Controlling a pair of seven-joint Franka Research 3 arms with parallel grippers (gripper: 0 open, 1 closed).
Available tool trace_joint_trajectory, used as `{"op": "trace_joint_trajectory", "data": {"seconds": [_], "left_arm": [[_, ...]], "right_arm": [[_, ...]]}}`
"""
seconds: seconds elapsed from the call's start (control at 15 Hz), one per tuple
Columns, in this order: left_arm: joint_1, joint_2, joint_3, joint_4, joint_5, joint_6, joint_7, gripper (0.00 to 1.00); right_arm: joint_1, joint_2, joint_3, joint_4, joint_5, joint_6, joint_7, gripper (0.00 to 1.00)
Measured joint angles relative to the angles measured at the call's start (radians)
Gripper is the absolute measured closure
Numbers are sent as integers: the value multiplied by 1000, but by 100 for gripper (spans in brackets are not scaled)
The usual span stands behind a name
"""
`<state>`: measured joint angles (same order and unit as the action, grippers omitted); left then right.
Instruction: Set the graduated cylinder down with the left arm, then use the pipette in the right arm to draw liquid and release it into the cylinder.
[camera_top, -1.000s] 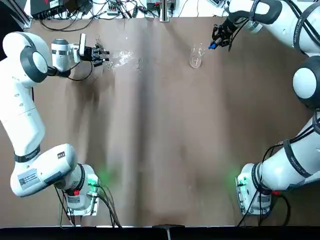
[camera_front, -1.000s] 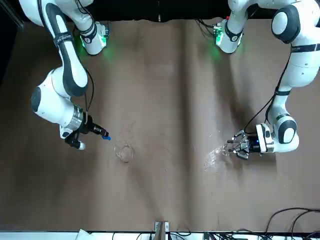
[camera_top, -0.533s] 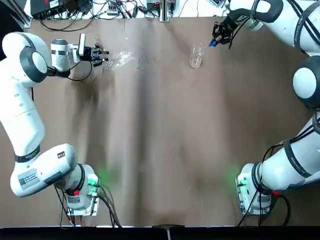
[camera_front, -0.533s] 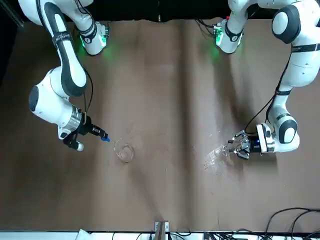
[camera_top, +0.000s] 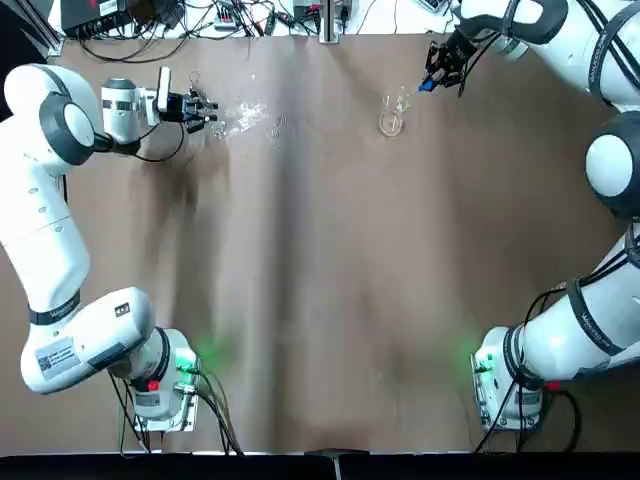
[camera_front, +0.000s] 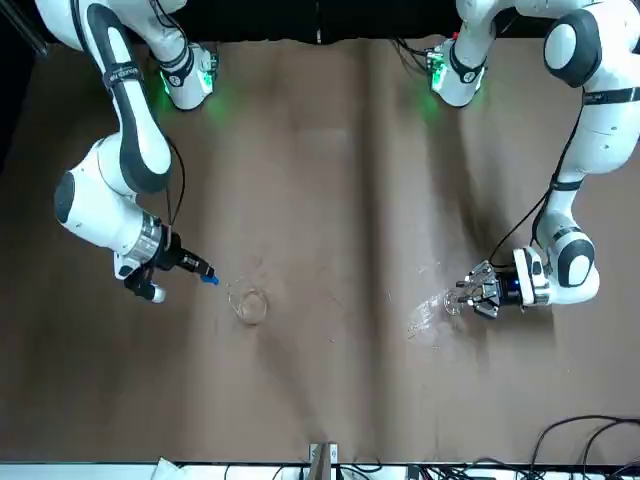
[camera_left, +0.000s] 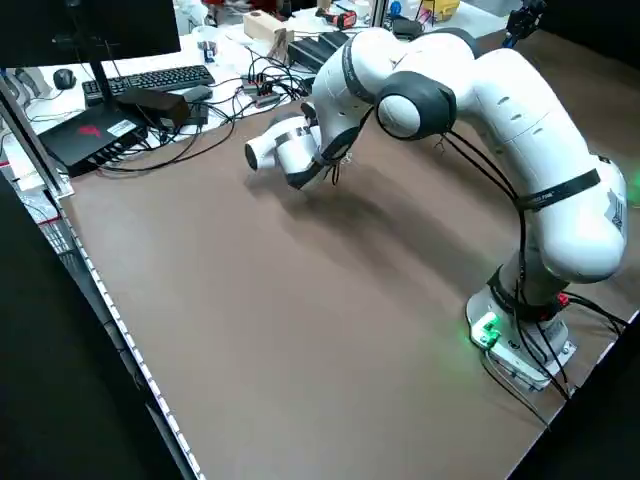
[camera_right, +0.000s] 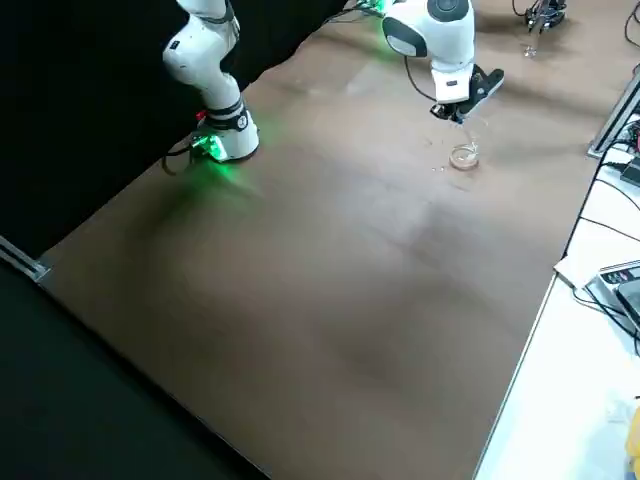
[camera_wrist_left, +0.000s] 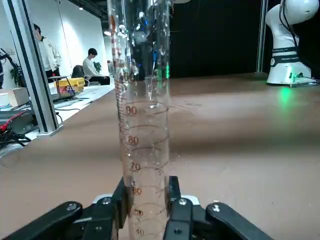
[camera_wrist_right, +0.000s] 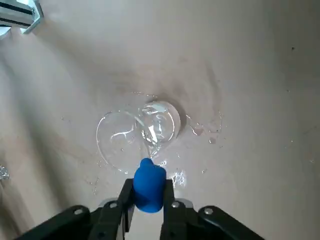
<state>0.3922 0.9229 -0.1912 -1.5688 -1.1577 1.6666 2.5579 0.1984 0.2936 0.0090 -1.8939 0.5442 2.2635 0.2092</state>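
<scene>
cylinder stands upright between the left jaws, clamped about the middle of its tube so the mouth stays free. right jaws pinch the pipette by its bulb, tip over the beaker on the counter.

Upright clear graduated cylinder between jaws, blue-bulbed pipette above beaker
</scene>
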Motion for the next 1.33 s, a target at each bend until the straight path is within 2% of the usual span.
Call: {"op": "trace_joint_trajectory", "data": {"seconds": [0.27,0.67,0.87,1.33], "left_arm": [[-3,0,-7,7,0,0,-70,66],[-17,-5,-84,15,0,25,-105,66],[-85,-6,-110,19,-20,80,-117,66],[-276,-21,-212,24,-116,301,-137,66]], "right_arm": [[0,0,-3,7,0,-31,0,73],[-7,-7,-12,43,0,-126,0,73],[-8,-13,-18,61,0,-158,0,73],[-20,-35,-24,95,-2,-211,1,73]]}}
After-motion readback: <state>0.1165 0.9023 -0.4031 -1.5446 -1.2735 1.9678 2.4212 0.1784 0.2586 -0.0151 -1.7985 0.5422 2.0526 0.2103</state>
